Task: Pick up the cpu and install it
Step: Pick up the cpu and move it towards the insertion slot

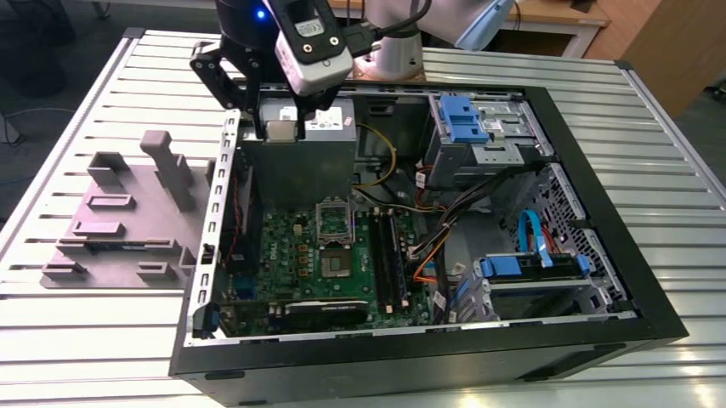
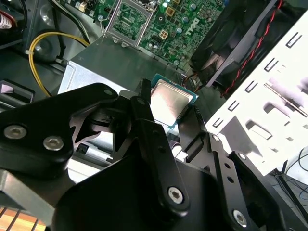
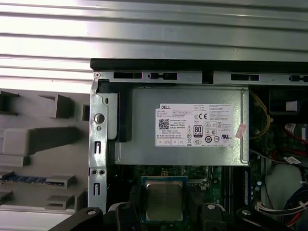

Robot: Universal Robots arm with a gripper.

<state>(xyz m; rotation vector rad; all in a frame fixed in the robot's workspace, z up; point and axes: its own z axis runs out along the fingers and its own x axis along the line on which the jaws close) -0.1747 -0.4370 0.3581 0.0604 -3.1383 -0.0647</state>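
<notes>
gripper (image 2: 169, 106) closed narrow on cpu (image 2: 171, 98), fingers (image 2: 140, 110) pinching two opposite edges. chip flat, silver top facing wrist, touching nothing else. directly below tool: grey power supply (image 3: 183, 125) inside open computer case (image 1: 590, 340). socket (image 2: 127, 17) on green motherboard (image 2: 187, 19) lies beyond fingertips and lower, well apart from chip; bracket looks swung open. step judged: carry phase, pick done, install not yet done. seating would call for chip square over socket, level, edges matched, gentle release.
</notes>
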